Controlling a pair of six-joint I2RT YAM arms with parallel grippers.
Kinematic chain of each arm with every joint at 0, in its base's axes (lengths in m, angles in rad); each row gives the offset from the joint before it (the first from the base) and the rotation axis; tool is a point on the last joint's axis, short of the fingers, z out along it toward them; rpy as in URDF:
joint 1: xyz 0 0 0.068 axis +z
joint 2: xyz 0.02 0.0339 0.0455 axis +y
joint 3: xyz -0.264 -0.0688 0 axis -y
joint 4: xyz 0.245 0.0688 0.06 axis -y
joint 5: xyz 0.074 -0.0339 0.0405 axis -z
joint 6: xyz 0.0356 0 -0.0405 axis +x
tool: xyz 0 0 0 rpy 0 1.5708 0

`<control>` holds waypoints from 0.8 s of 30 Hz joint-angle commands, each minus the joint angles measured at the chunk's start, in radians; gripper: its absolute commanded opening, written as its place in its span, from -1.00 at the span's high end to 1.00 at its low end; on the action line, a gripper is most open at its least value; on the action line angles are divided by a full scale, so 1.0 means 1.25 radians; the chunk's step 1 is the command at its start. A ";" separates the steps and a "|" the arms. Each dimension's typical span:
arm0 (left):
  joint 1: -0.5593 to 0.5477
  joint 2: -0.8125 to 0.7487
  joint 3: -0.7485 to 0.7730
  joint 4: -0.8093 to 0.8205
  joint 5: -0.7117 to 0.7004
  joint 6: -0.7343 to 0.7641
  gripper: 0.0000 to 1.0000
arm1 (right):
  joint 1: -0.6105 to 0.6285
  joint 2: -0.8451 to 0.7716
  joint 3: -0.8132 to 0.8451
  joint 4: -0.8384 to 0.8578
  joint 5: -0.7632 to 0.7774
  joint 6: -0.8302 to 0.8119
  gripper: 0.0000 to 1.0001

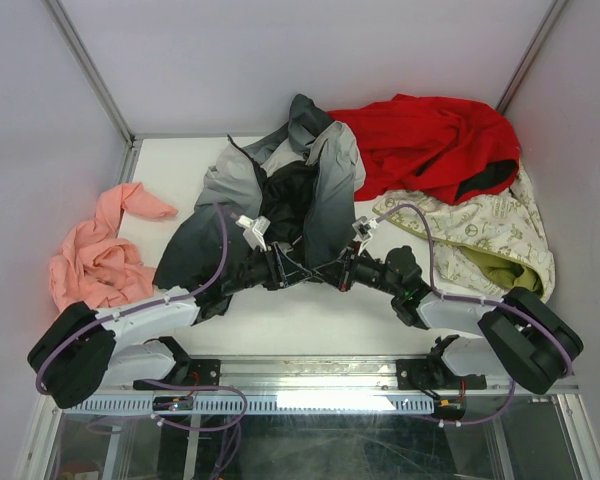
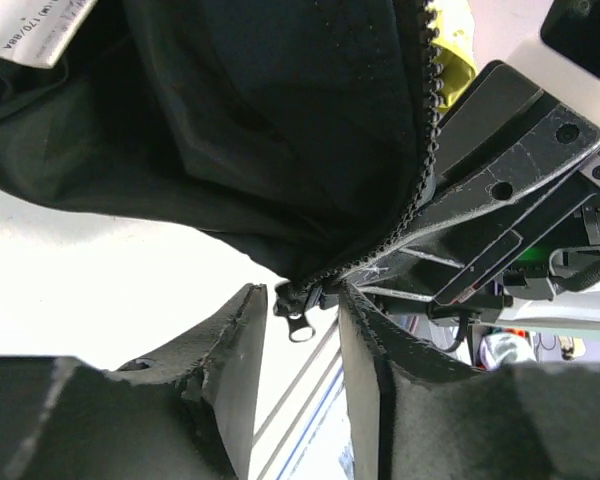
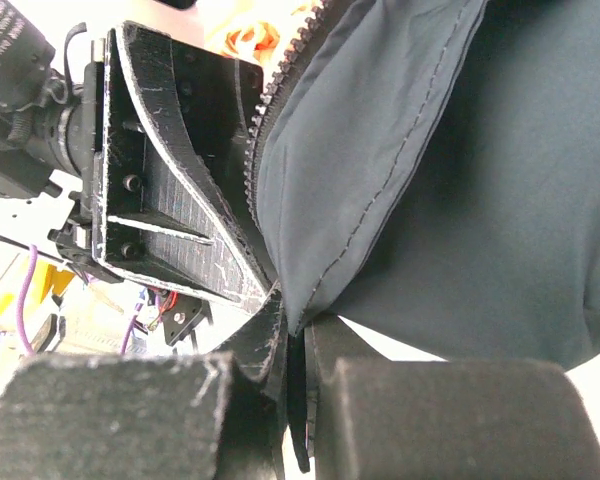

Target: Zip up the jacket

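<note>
The jacket (image 1: 315, 190) lies crumpled at the middle of the table (image 1: 310, 322), reaching from the far edge towards me, grey shell outward and black lining showing in its centre; its near hem is where both my arms meet. At that hem the zip slider (image 2: 298, 300) sits between the tips of my left gripper (image 2: 302, 312), pull tab hanging down; the jaws stand narrowly apart around it, and I cannot tell whether the pads press on it; the zipper teeth (image 2: 428, 120) run up and away from the slider along the lining's edge. My right gripper (image 3: 298, 342) is fully closed on the jacket's lower corner, just beside the left one, the two nearly touching.

A bare strip of table runs between the hem and the near rail (image 1: 310, 402); more bare surface shows at the far left corner. To the right the red garment (image 1: 430, 140) and the cream patterned cloth (image 1: 485, 232) crowd against the right wall (image 1: 580, 120), the red one touching the jacket; a pink cloth (image 1: 95, 255) is heaped at the left edge, apart from the jacket.

A white label (image 2: 35, 28) sewn into the lining shows what looks like "170/88A"; the rest is cut off; the cream cloth's print is too small to read.
</note>
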 commanded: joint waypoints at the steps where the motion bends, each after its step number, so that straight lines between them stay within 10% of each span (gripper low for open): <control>1: -0.008 0.025 -0.004 0.031 -0.036 -0.027 0.37 | 0.009 -0.012 0.001 0.090 0.021 0.006 1.00; 13: -0.008 -0.022 -0.061 -0.023 -0.035 -0.027 0.89 | 0.009 -0.049 -0.008 0.075 0.076 -0.005 1.00; 24: -0.008 -0.055 -0.072 -0.072 -0.010 -0.027 0.50 | 0.008 -0.045 0.004 0.085 0.078 -0.022 1.00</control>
